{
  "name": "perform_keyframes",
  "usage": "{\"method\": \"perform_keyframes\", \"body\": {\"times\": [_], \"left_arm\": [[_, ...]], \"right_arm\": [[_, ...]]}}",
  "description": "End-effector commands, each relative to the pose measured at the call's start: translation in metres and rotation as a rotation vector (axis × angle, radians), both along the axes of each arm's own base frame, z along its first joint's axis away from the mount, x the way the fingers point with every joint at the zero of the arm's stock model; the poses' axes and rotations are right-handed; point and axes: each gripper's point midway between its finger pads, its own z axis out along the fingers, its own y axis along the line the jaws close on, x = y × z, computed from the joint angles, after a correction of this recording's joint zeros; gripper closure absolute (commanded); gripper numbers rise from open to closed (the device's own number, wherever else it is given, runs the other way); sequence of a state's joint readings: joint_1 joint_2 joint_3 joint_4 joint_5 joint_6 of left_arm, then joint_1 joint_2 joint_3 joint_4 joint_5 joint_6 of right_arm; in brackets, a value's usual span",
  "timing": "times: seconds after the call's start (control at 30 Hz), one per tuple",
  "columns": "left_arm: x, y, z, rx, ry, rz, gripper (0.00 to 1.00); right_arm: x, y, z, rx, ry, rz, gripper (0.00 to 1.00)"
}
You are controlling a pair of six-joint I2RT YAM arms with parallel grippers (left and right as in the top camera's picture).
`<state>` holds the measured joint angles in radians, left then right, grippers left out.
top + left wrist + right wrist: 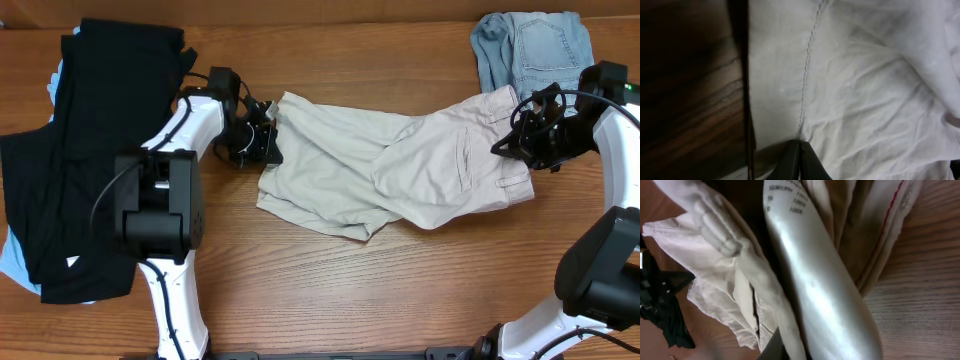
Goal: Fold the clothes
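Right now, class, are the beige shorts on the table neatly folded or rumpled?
Rumpled, only loosely doubled over: the beige shorts lie wrinkled on the table, one leg lapping crookedly over the other, edges unaligned.

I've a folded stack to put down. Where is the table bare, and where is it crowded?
Bare: the near table below the khaki shorts; also the far strip between the black garments and the denim shorts. Crowded: the left edge and far-right corner.

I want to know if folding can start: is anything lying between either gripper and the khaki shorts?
Nothing visible does. The left gripper pinches the khaki shorts at their left edge, and the right gripper is on the waistband end. The black garments and the denim shorts lie off to the sides.
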<state>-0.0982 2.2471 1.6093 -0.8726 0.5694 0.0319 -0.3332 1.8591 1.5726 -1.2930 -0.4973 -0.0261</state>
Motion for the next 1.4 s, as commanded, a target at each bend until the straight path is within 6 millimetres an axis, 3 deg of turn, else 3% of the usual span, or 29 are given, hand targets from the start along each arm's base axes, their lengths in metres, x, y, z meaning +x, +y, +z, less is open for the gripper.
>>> {"method": "perform_keyframes", "body": {"times": [0.0,0.23,0.43,0.63,0.67,0.8,0.9,1.07,1.27,1.37], "left_arm": [[-0.014,-0.004,-0.021,0.062,0.074,0.063,0.96],[-0.015,-0.003,-0.022,0.07,0.133,0.158,0.96],[-0.015,-0.003,-0.022,0.07,0.135,0.161,0.96],[-0.015,-0.003,-0.022,0.071,0.138,0.161,0.96],[-0.015,-0.003,-0.022,0.071,0.138,0.161,0.96],[-0.015,-0.003,-0.022,0.071,0.138,0.16,0.96],[-0.016,-0.004,-0.022,0.072,0.137,0.158,0.96],[-0.016,-0.005,-0.022,0.076,0.133,0.151,0.95],[-0.016,-0.005,-0.022,0.077,0.134,0.151,0.96],[-0.016,-0.003,-0.023,0.093,0.133,0.153,0.91]], "right_arm": [[0.007,-0.009,0.016,-0.053,-0.012,-0.047,0.96],[0.009,0.014,0.048,-0.126,-0.03,-0.037,0.96],[0.01,0.051,0.038,-0.306,0.022,-0.04,0.96],[0.022,0.124,0.042,-0.301,-0.063,0.031,0.96],[0.024,0.149,0.045,-0.288,-0.1,0.065,0.96],[0.028,0.205,0.052,-0.264,-0.201,0.144,0.96],[0.03,0.231,0.053,-0.283,-0.252,0.148,0.96],[0.032,0.267,0.034,-0.28,-0.272,0.213,0.96],[0.033,0.306,-0.012,-0.23,-0.219,0.292,0.96],[0.034,0.331,-0.018,-0.164,-0.241,0.332,0.8]]}}
